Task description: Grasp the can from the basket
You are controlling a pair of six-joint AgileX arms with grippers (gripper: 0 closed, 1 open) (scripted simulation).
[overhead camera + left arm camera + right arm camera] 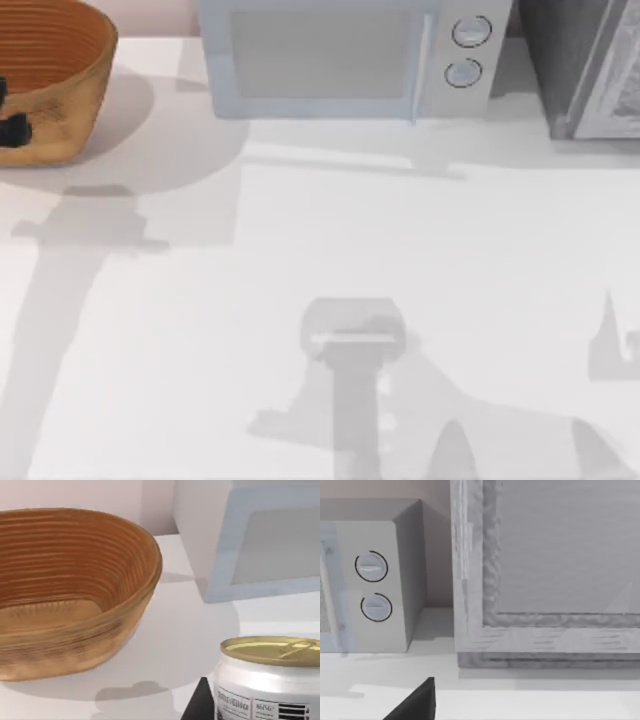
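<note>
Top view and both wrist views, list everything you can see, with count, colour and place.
basket: one, orange-brown woven, back left corner of the table
can: one, white body, gold-silver top, close to the left wrist camera, not inside the basket
microwave: one, pale grey, two round knobs, back centre
cabinet: one, grey, back right
table: one, white
left tool: one, black, at the top view's left edge by the basket
right tool: one, black, facing the microwave and cabinet
</note>
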